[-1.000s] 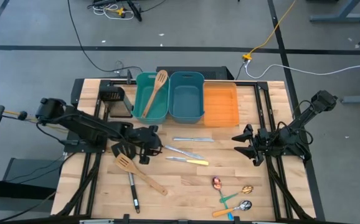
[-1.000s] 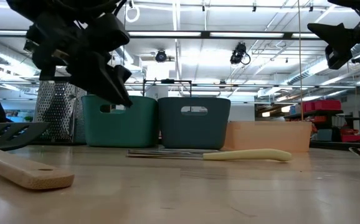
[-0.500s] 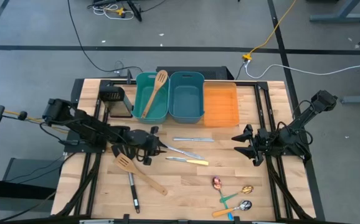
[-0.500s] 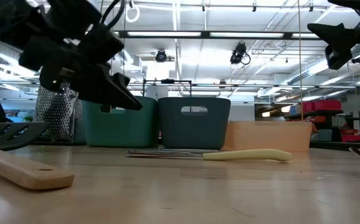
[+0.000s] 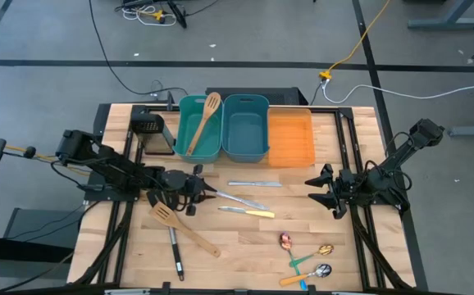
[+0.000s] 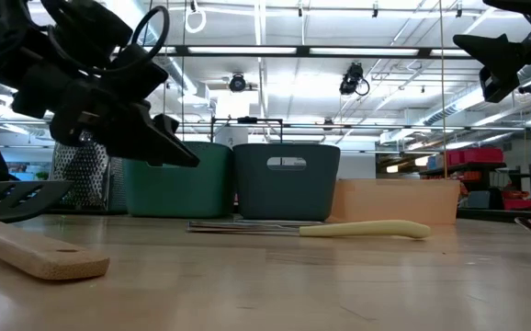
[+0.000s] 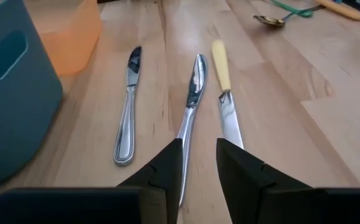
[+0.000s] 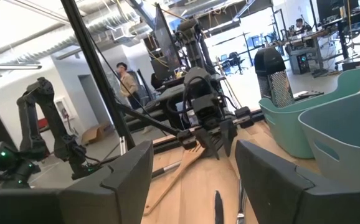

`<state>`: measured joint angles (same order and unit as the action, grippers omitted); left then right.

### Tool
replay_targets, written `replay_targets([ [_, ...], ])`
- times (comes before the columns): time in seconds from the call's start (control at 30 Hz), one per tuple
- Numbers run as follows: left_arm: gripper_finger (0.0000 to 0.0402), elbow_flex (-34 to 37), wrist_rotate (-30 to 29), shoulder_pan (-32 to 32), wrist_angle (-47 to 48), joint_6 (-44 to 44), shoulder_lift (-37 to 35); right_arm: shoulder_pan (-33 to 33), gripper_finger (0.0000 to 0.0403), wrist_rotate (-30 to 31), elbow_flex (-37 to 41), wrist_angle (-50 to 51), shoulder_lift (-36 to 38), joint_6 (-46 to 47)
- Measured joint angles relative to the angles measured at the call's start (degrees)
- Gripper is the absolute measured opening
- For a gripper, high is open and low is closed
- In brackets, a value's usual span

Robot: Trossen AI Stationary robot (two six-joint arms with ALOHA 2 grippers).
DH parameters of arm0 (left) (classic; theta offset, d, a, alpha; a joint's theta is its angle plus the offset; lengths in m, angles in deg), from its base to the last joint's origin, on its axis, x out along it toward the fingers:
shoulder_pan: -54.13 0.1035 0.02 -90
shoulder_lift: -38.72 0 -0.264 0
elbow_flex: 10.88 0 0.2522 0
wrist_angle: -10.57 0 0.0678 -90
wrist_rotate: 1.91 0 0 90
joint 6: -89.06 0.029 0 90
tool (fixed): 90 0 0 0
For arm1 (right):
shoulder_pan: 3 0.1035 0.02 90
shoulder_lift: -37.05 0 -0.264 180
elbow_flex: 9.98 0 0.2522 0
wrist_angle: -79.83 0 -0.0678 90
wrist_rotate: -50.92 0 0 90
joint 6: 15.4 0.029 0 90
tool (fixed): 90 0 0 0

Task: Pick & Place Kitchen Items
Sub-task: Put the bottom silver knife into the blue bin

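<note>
Left end effector (image 7: 198, 163) spread, low, lined up over the middle knife (image 7: 192, 93) handle for a pick. Right end effector (image 5: 321, 191) spread, parked above the counter (image 5: 237, 238).

You've got three bins (image 5: 245, 131) in a row at the table's back edge, a mesh box (image 5: 148, 127) just left of them and a wooden spatula (image 5: 202, 123) standing in the leftmost one. Three knives (image 5: 253, 183) lie mid-table in front of the bins, left gripper (image 5: 202, 192) just beside their left ends. Second spatula (image 5: 184, 229) and a turner (image 5: 174, 250) sit front-left, spoons (image 5: 307, 256) front-right, right gripper (image 5: 319, 190) right of the knives.
</note>
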<state>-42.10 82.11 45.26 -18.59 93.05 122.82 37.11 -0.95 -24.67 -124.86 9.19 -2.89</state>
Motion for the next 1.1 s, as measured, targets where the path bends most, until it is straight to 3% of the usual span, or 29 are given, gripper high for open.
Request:
replay_targets([
  [0.2, 0.0103, -0.02, -0.89, 0.07, -0.70, 0.00, 3.09, 0.00, 0.0240, 0.00, 0.00, -0.02, -0.10, 0.56],
  [0.37, 0.0103, -0.06, -0.89, 0.07, -6.70, -0.05, 8.18, -0.02, 0.0240, 0.18, 0.01, -0.04, -1.29, 2.96],
  [0.47, 0.0103, -0.10, -1.79, 0.07, -9.11, 0.95, 10.28, -0.54, 0.0240, 3.30, 0.00, -0.07, -2.90, 6.56],
  [0.8, 0.0103, -0.27, -2.82, 0.07, -10.18, 1.22, 11.58, -4.45, 0.0240, 5.30, -0.45, 0.05, -9.91, 12.64],
  [1.1, 0.0103, -0.27, -4.75, 0.13, -10.02, 1.21, 11.58, -8.90, 0.0240, 1.42, -11.73, 12.80, -20.95, 12.93],
])
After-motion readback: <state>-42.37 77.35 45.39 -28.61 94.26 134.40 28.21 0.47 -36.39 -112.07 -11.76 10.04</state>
